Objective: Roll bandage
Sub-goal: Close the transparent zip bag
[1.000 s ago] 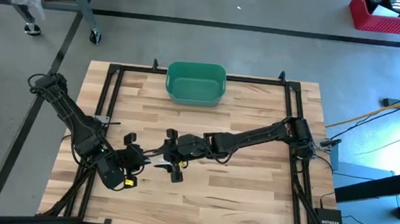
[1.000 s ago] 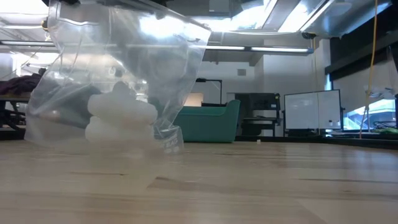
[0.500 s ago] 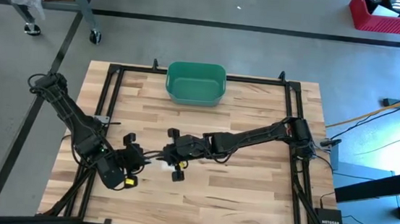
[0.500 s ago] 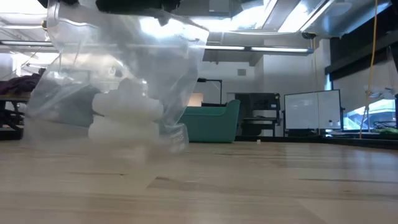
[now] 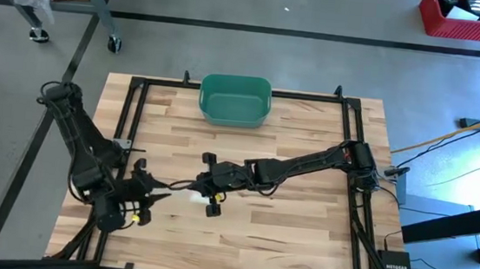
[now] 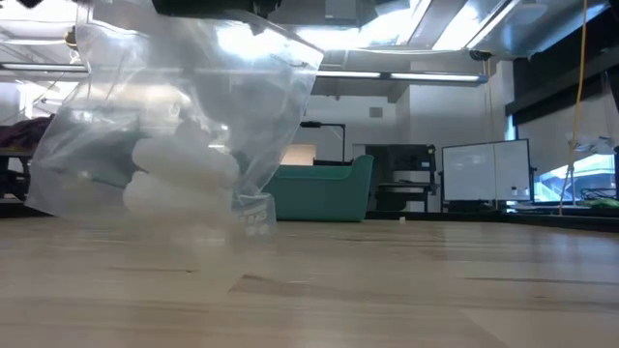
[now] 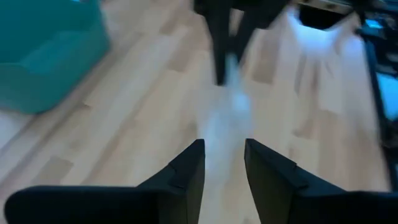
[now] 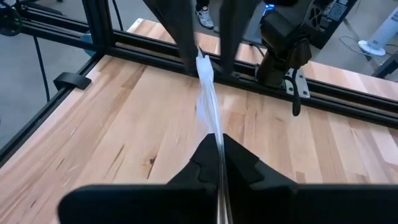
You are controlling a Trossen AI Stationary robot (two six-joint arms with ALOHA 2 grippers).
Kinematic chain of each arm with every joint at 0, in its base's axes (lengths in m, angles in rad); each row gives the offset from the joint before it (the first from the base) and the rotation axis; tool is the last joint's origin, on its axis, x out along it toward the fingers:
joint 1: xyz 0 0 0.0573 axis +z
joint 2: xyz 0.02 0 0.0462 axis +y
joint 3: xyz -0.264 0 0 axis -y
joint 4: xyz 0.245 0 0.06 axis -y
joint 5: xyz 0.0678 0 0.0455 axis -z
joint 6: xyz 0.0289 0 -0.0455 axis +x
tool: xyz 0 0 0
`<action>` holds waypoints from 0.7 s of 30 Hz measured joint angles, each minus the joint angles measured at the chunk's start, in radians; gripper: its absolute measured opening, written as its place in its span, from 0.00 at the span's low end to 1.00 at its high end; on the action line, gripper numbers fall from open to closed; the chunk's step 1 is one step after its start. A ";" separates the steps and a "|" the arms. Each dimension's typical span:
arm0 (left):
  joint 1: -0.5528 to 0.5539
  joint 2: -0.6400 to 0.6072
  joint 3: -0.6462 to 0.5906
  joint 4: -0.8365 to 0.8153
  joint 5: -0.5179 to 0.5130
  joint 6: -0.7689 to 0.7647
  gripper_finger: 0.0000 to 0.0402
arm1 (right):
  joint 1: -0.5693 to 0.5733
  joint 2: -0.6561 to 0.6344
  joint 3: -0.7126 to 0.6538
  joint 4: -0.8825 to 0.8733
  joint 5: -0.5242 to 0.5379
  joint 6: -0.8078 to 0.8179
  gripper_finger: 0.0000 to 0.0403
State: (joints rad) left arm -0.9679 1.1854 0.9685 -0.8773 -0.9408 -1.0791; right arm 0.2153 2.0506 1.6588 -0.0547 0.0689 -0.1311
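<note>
A clear plastic bag (image 6: 174, 116) with white bandage rolls (image 6: 179, 179) inside hangs over the table's middle (image 5: 185, 191). My right gripper (image 8: 221, 146), reaching in from the right (image 5: 202, 186), is shut on the bag's top. My left gripper (image 7: 224, 158) stands open a little to the bag's left (image 5: 156, 197). In the right wrist view its fingers (image 8: 185, 37) stand on either side of the bag's far end, apart from it. Whether the bag's bottom touches the table, I cannot tell. My right gripper pinches the bag's upper edge (image 8: 213, 121) between its two fingers. The fingers come from the table's right, slanting downward. The plastic runs away from them as a thin, edge-on strip. The bag hangs below them with the rolls low inside it.
A green bin (image 5: 235, 99) stands at the table's far edge, also seen behind the bag (image 6: 324, 188). A black frame (image 5: 128, 116) runs around the tabletop. Bare wood lies to the right and near side of the bag.
My left gripper has opened and drawn back from the bag toward the table's left edge, turning a little as it went. The bag now hangs from my right gripper alone; it has swung slightly, and the rolls inside have shifted.
</note>
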 joint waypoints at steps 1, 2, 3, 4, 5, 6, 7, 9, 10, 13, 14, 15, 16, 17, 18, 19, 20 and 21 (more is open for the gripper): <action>-0.012 0.001 -0.023 0.003 -0.041 -0.026 0.26 | 0.000 0.000 0.000 0.002 0.000 0.002 0.01; -0.020 0.001 -0.044 0.002 -0.072 -0.054 0.26 | 0.000 0.000 0.000 0.002 0.000 0.005 0.02; -0.025 0.002 -0.062 0.005 -0.096 -0.079 0.26 | 0.000 0.000 0.000 0.001 0.000 0.007 0.02; -0.029 0.002 -0.081 0.021 -0.115 -0.094 0.26 | 0.000 0.000 0.000 0.001 0.000 0.007 0.02; -0.029 0.002 -0.100 0.049 -0.134 -0.094 0.26 | 0.000 0.000 0.000 0.002 0.000 0.007 0.02; -0.029 0.002 -0.115 0.083 -0.151 -0.083 0.26 | 0.000 0.000 0.000 0.003 0.000 0.007 0.01; -0.029 0.002 -0.126 0.121 -0.164 -0.053 0.26 | 0.000 0.000 0.000 0.003 0.000 0.007 0.01; -0.026 0.002 -0.136 0.188 -0.175 0.017 0.24 | 0.000 0.000 0.000 0.002 0.000 0.010 0.01; -0.022 0.002 -0.139 0.212 -0.176 0.048 0.24 | 0.000 0.000 0.000 0.002 0.000 0.018 0.01; -0.010 0.002 -0.144 0.251 -0.176 0.122 0.22 | 0.000 0.000 0.000 0.002 0.000 0.024 0.01; -0.005 0.002 -0.144 0.257 -0.178 0.136 0.21 | 0.000 0.000 0.000 0.002 0.000 0.024 0.01; -0.001 0.002 -0.144 0.261 -0.178 0.150 0.20 | 0.000 0.000 0.000 0.002 0.000 0.024 0.01; 0.003 0.002 -0.144 0.264 -0.174 0.160 0.18 | 0.000 0.000 0.000 0.002 0.000 0.024 0.01; 0.005 0.002 -0.144 0.262 -0.171 0.167 0.15 | 0.000 0.000 0.000 0.002 0.000 0.025 0.01; 0.008 0.002 -0.144 0.262 -0.169 0.167 0.13 | 0.000 0.000 0.000 0.002 0.000 0.025 0.02; 0.008 0.002 -0.144 0.263 -0.170 0.167 0.09 | 0.000 0.000 0.000 0.002 0.000 0.025 0.02; 0.007 0.002 -0.144 0.265 -0.169 0.169 0.05 | 0.000 0.000 0.000 0.003 0.000 0.025 0.03; 0.007 0.002 -0.144 0.269 -0.170 0.174 0.03 | 0.000 0.000 0.000 0.005 0.000 0.025 0.04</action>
State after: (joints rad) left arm -0.9611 1.1873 0.8242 -0.6086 -1.1104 -0.9047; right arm 0.2150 2.0506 1.6588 -0.0501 0.0689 -0.1062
